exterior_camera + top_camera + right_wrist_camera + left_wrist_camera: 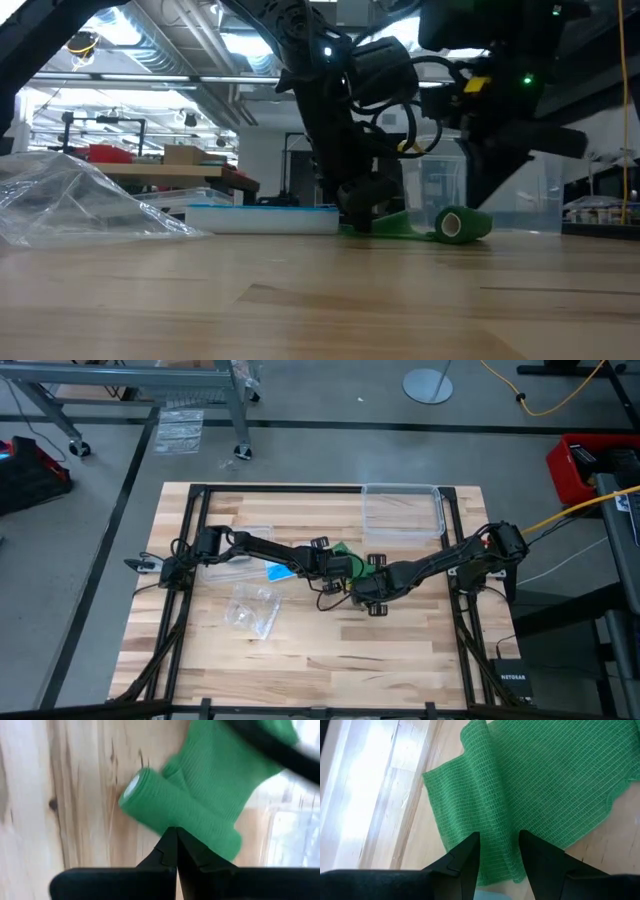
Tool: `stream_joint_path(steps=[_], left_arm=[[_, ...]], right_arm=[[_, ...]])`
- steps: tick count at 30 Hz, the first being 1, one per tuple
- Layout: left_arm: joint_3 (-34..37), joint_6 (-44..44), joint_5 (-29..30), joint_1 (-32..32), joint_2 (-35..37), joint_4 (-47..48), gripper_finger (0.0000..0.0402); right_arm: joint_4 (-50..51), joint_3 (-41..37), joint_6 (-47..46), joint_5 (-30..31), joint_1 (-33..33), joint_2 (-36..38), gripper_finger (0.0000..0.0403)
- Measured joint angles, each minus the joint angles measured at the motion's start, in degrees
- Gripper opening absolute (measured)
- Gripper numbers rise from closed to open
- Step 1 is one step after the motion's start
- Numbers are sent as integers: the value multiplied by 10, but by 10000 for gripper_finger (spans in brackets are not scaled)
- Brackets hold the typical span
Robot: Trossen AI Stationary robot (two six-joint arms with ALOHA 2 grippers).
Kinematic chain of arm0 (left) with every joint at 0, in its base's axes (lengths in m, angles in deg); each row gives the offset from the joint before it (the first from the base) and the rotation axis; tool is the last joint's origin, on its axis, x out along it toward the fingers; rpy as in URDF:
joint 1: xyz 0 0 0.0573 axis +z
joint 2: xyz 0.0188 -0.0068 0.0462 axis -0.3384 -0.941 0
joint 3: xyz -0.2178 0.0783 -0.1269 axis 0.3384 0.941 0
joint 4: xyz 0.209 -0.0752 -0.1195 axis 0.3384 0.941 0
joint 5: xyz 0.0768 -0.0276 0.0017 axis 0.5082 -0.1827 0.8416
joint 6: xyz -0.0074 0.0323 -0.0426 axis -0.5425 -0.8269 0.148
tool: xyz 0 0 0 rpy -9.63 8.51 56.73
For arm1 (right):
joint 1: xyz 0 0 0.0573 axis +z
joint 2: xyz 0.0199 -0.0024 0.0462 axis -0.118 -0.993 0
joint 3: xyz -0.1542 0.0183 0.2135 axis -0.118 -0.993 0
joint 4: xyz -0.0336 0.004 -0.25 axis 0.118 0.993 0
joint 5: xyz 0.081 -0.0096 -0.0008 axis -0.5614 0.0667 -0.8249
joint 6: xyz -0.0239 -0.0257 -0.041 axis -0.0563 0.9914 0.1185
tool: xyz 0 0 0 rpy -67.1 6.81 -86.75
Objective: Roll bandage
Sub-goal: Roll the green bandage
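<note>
At mid-table point(300, 670), we judge the soft green mesh fabric bandage point(452, 223) light and floppy; left tool point(499, 851) straddles its loose tail, parted; right tool point(176, 851) closed, empty, at the roll.

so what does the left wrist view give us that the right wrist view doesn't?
Left wrist only: the flat, unrolled mesh end of the bandage, with the open left gripper straddling a raised fold of it.
Right wrist only: the rolled end with its pale core, the shut right gripper right against the roll, and the other arm crossing a corner.
Both: green bandage on the wooden table.
</note>
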Motion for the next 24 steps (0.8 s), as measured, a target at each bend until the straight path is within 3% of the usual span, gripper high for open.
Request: stream_joint_path(steps=[6,17,24], left_arm=[[0,0,-6,0,0,0,136],[2,14,-11,1,13,9,136],[6,14,-10,7,41,21,136]], right_arm=[[-29,0,35,10,-13,0,1],[-43,0,79,118,-16,0,1],[50,48,74,160,-7,3,1]])
